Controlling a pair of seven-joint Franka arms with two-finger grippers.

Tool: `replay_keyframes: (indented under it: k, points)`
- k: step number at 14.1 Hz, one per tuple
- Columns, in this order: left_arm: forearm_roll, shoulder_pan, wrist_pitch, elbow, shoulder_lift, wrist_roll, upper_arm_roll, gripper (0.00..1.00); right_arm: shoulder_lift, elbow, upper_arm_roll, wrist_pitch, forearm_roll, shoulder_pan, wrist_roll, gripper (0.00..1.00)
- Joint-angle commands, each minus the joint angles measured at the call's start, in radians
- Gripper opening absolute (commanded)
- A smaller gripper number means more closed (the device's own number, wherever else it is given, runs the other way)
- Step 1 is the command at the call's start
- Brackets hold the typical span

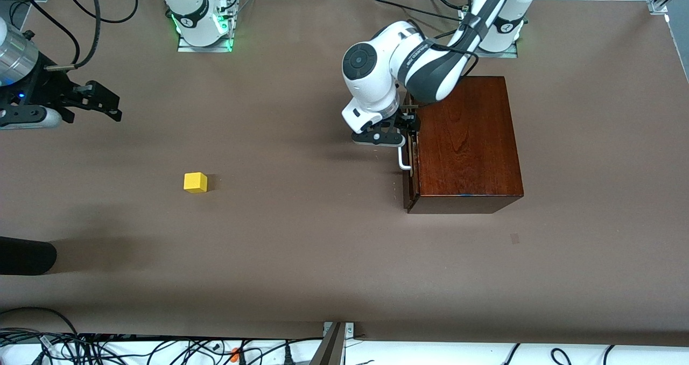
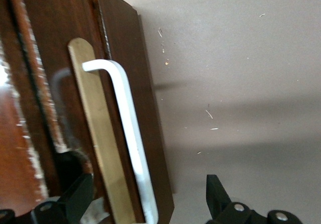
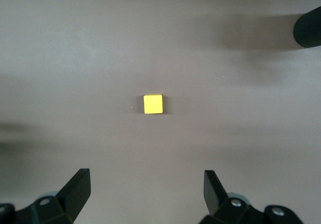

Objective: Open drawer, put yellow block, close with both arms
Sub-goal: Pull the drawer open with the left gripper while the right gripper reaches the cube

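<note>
Jaws spread on both: I am holding left gripper (image 1: 405,130) straddling the white handle (image 2: 131,133) of the drawer (image 1: 410,160), right gripper (image 3: 146,196) hanging over bare counter (image 1: 301,236) | drawer looking barely cracked, yellow block (image 1: 195,182) sitting loose toward the right arm's end | everything remaining | drawer's inside staying hidden.

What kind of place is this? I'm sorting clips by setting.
Most likely a robotics lab: two arms bolted to a brown table, cables along its edge, and only test props out, a wooden box and a yellow block.
</note>
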Motion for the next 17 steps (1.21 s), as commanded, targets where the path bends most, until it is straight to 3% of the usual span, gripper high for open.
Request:
replay_keyframes:
  k: [1, 6, 17]
  points:
    - [0.032, -0.021, 0.021, -0.005, 0.014, -0.036, 0.010, 1.00, 0.013, 0.024, 0.002, -0.007, 0.015, -0.011, -0.011, 1.00]
    - [0.032, -0.020, 0.094, -0.046, 0.023, -0.051, 0.010, 1.00, 0.030, 0.024, 0.005, 0.030, -0.001, -0.005, -0.009, 1.00]
    - [0.029, -0.053, 0.186, -0.023, 0.067, -0.142, 0.006, 1.00, 0.117, 0.010, 0.012, 0.019, -0.024, 0.012, -0.114, 1.00]
